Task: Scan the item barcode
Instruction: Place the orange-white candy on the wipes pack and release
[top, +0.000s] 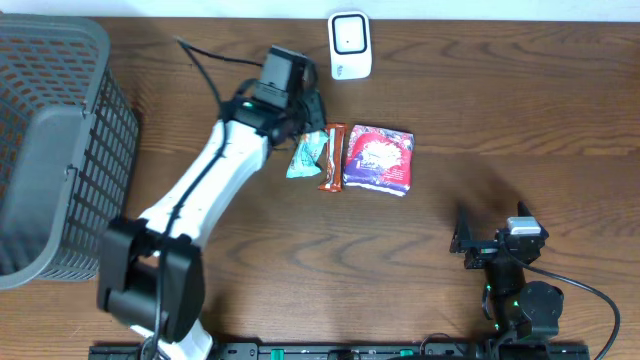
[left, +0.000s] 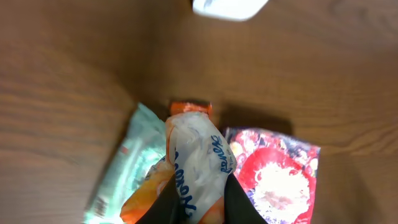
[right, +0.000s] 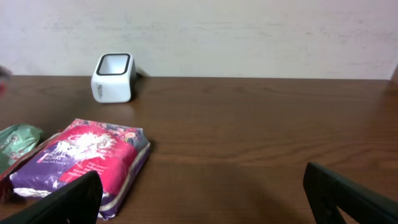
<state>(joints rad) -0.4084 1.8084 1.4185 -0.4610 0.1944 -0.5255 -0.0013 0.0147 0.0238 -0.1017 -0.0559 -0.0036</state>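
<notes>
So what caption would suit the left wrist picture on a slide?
Left gripper pinches a white packet over a green packet, orange bar and red pouch.

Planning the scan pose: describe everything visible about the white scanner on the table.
The white scanner is a small, rounded box, plastic by its look, with a dark-rimmed pale window on its upper face. It stands by itself on the brown wooden table, near the far edge. Nothing touches it or covers it.
</notes>
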